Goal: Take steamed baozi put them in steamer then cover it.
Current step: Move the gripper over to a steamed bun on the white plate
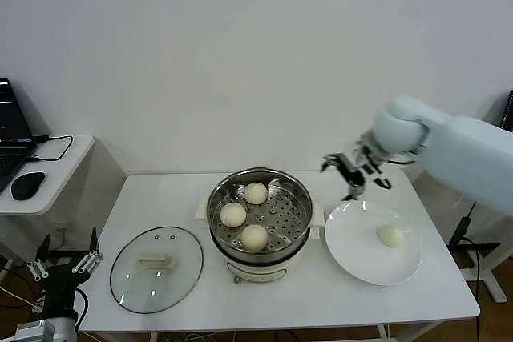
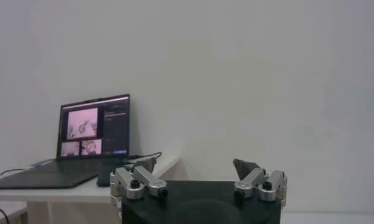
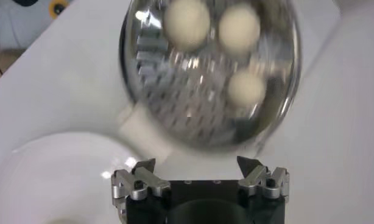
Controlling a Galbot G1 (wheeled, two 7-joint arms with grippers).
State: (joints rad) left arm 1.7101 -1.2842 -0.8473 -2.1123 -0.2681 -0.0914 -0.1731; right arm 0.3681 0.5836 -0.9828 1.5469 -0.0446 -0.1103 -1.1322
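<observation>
- Baozi come first: three steamed baozi [image 1: 255, 192] already sit on the holed tray inside the steamer, and the fourth [image 1: 390, 235] lies alone on the white plate at my right.
- My left gripper [image 1: 66, 259] hangs parked off the tabletop's left edge, low beside the small side desk with the laptop [image 2: 92, 131] and mouse [image 1: 27, 185]; its fingers are spread wide with nothing between them.
- On the tabletop [image 1: 160, 198], the cover [image 1: 156, 267] lies flat to the left of the steamer, handle up, not yet in use.
- At the middle stands the steamer [image 1: 260, 222], open, with bare tray on the side toward the plate.
- Just right of the steamer, the plate [image 1: 357, 258] holds that last bun toward its far right side.
- My right gripper [image 1: 354, 172] hovers above the gap between steamer and plate, released and empty, fingers wide.
- As I judge it, the step in hand is fetching the last bun. I should move right until the bun is centred between my fingers, come straight down, close gently so the soft dough is not crushed, then lift clear of the steamer's rim before setting it in the bare spot.
</observation>
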